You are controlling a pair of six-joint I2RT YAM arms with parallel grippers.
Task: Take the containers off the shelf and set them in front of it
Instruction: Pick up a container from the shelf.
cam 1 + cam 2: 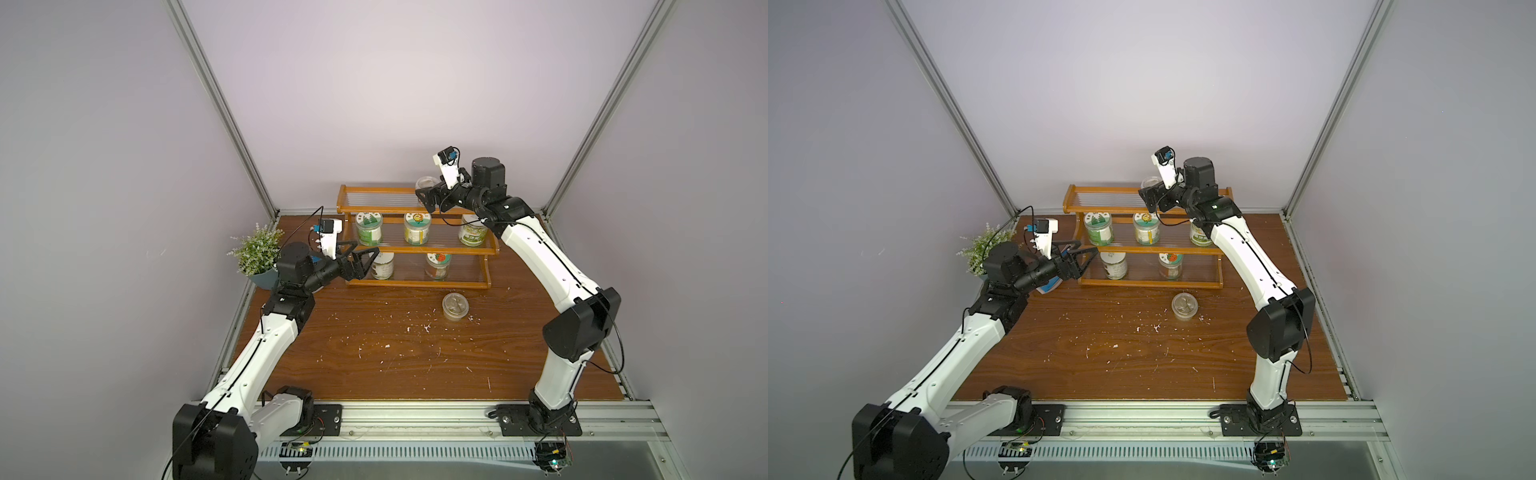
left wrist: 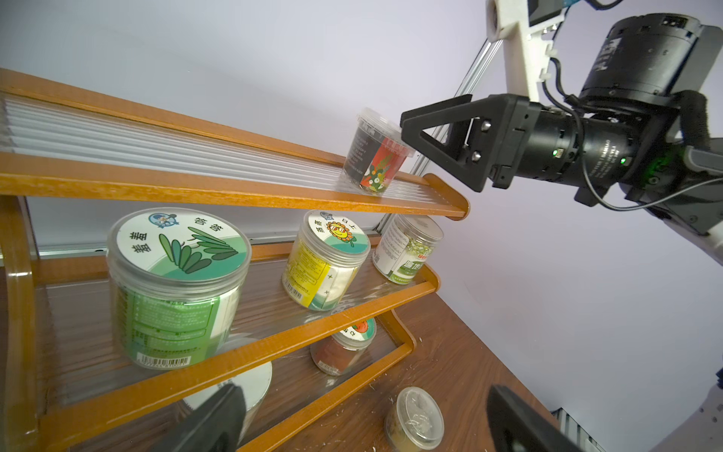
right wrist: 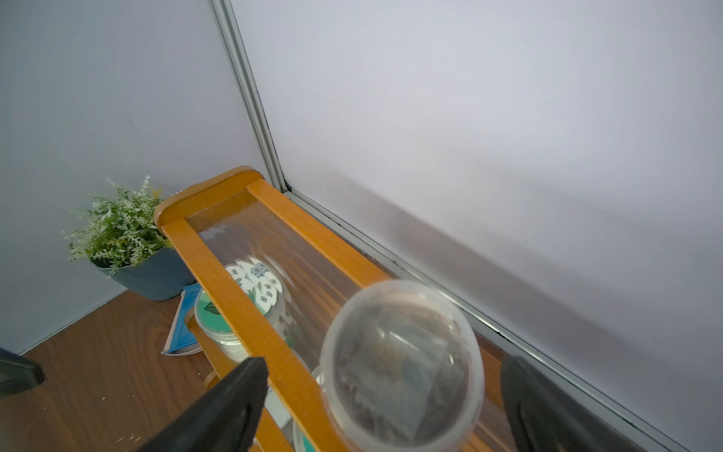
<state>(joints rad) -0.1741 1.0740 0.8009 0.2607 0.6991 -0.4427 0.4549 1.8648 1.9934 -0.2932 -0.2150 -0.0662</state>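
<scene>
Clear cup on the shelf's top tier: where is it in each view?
Top view: cup above centre, top tier's right end.
Top view: same spot.
Left wrist: on the top tier, by the right arm's jaws.
Right wrist: close up, between open jaws.
Landmark: orange shelf.

Soft, even light from overhead fills the enclosure. In both top views the pale walls (image 1: pixel 395 104) glow brightest at the far middle and grey off toward the picture edges. Shadows are faint; a soft band runs along the foot of the far wall in the right wrist view. The wooden table (image 1: pixel 374 353) carries a mild sheen. Glare whitens the ribbed top tier of the shelf (image 2: pixel 234 195) in the left wrist view, where wide-angle distortion curves its rails. The frame posts (image 1: pixel 224 108) splay outward. Close to the right wrist lens, a clear-lidded cup (image 3: pixel 403 368) is out of focus, and a green-lidded jar (image 3: pixel 262 285) smears behind ribbed plastic.
</scene>
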